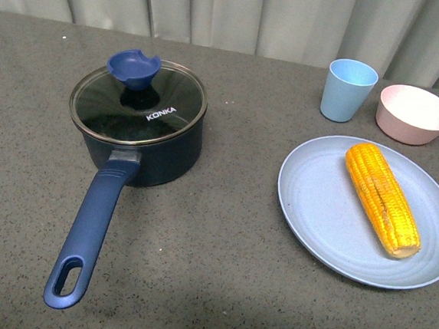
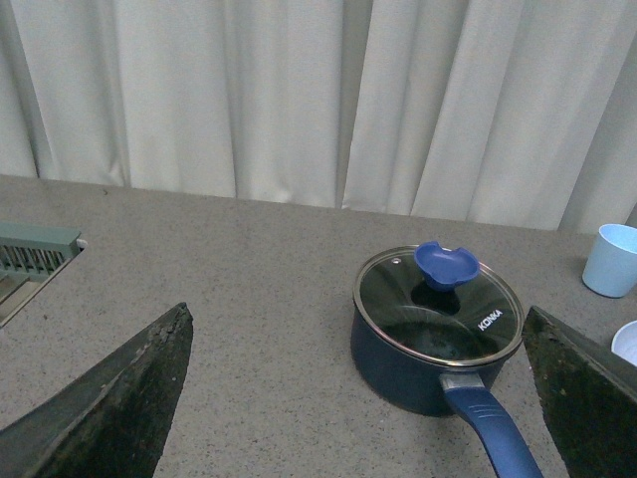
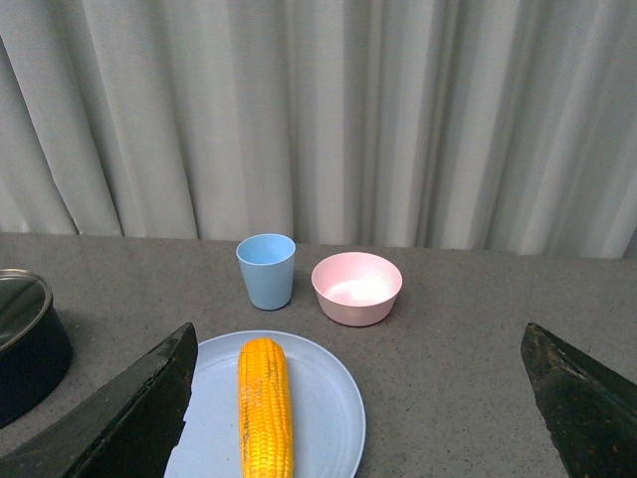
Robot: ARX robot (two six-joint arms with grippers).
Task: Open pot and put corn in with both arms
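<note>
The dark navy pot [image 1: 140, 146] stands on the left of the grey table, closed by a glass lid [image 1: 138, 100] with a blue knob [image 1: 133, 67]; its long blue handle [image 1: 91, 226] points toward me. The corn [image 1: 382, 197] lies on a light blue plate [image 1: 315, 211] at the right. Neither arm shows in the front view. In the left wrist view the left gripper [image 2: 358, 398] is open, well back from the pot [image 2: 435, 344]. In the right wrist view the right gripper [image 3: 358, 398] is open, well back from the corn [image 3: 265, 406] and the plate [image 3: 333, 408].
A light blue cup [image 1: 348, 89] and a pink bowl [image 1: 415, 113] stand behind the plate, in front of a pale curtain. A green grid-like object [image 2: 30, 261] lies at the table's far left in the left wrist view.
</note>
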